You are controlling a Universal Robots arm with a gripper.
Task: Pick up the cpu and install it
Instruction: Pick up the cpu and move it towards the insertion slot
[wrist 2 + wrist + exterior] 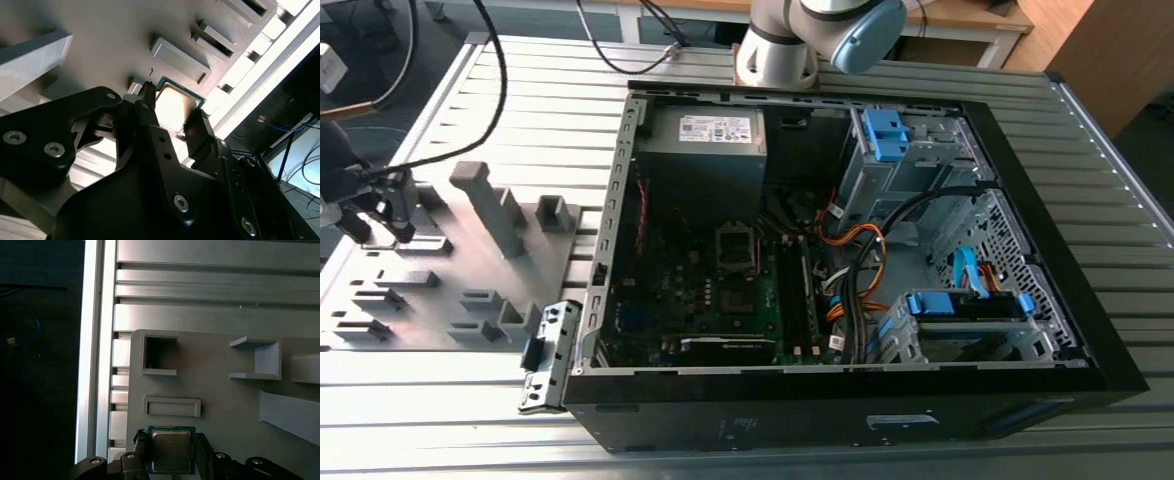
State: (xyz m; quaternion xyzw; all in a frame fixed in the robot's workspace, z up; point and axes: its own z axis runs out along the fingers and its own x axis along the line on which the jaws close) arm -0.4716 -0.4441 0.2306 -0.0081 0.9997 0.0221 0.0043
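Straddling the cpu [171, 451] at the grey fixture plate [220, 395], gripper [172, 442] held low, clamped on the cpu.

Silver cpu [171, 450] w/ green rim.

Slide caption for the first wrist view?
Gripper positioned around the cpu it holds above the grey fixture plate atop the slotted aluminium table.
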